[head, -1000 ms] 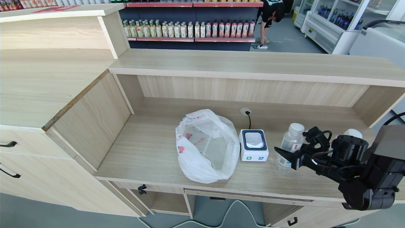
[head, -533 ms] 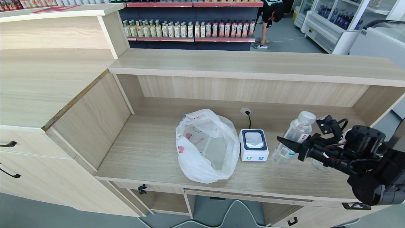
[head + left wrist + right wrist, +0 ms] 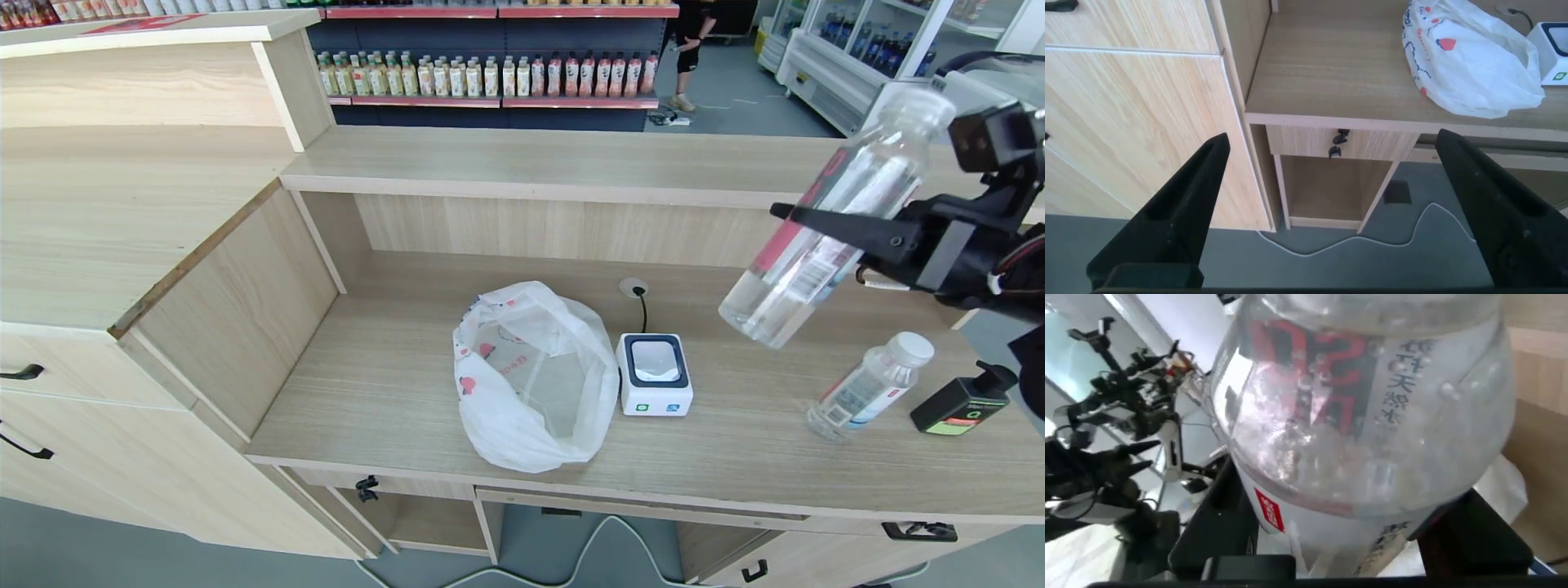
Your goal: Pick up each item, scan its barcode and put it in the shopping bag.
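My right gripper (image 3: 849, 233) is shut on a clear water bottle (image 3: 824, 229) with a red label, held tilted high above the right part of the counter, cap pointing up and away; the same water bottle (image 3: 1364, 416) looms close in the right wrist view. The white barcode scanner (image 3: 655, 373) sits mid-counter, left of and below the bottle. A white plastic shopping bag (image 3: 531, 376) lies open beside the scanner, and the shopping bag (image 3: 1466, 53) appears on the counter in the left wrist view. My left gripper (image 3: 1339, 204) hangs open above the counter's front edge, left of the bag.
A second small water bottle (image 3: 867, 384) stands on the counter at the right, next to a black pump bottle (image 3: 962, 402). The counter's raised back ledge (image 3: 653, 167) runs behind. A drawer with a key (image 3: 1336, 147) sits under the counter.
My right gripper has lifted the water bottle from the counter up high and tilted it. That uncovers the second bottle and the black pump bottle at the right.
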Motion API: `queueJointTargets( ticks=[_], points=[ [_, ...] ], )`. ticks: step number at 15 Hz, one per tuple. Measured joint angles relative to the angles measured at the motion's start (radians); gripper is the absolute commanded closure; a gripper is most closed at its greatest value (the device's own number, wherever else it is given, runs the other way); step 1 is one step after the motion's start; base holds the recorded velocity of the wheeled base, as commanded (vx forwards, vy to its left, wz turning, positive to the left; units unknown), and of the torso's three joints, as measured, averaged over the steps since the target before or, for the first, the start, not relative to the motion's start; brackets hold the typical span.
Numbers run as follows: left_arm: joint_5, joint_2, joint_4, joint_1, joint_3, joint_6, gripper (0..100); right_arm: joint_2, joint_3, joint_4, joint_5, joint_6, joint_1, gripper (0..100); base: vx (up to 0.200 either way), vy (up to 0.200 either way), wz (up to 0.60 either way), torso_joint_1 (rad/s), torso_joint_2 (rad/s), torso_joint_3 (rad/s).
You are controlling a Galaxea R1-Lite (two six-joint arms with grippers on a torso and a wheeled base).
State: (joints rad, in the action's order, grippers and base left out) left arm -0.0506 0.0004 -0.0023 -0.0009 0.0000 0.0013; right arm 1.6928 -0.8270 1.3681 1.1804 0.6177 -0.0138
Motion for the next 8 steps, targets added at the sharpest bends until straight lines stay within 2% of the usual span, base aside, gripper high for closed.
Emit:
queueJointTargets(
  ticks=[2, 8],
  points=[
    [0.0, 0.0, 0.0, 0.0, 0.0, 0.0, 0, -0.083, -0.041, 0.031, 0.022, 0.139, -0.077, 100, 0.0, 0.0, 0.0, 0.0, 0.0, 0.0],
    [0.0, 0.0, 0.0, 0.0, 0.0, 0.0, 0, -0.177, -0.05, 0.197, 0.058, 0.425, -0.318, 100, 0.0, 0.0, 0.0, 0.0, 0.0, 0.0]
  ],
)
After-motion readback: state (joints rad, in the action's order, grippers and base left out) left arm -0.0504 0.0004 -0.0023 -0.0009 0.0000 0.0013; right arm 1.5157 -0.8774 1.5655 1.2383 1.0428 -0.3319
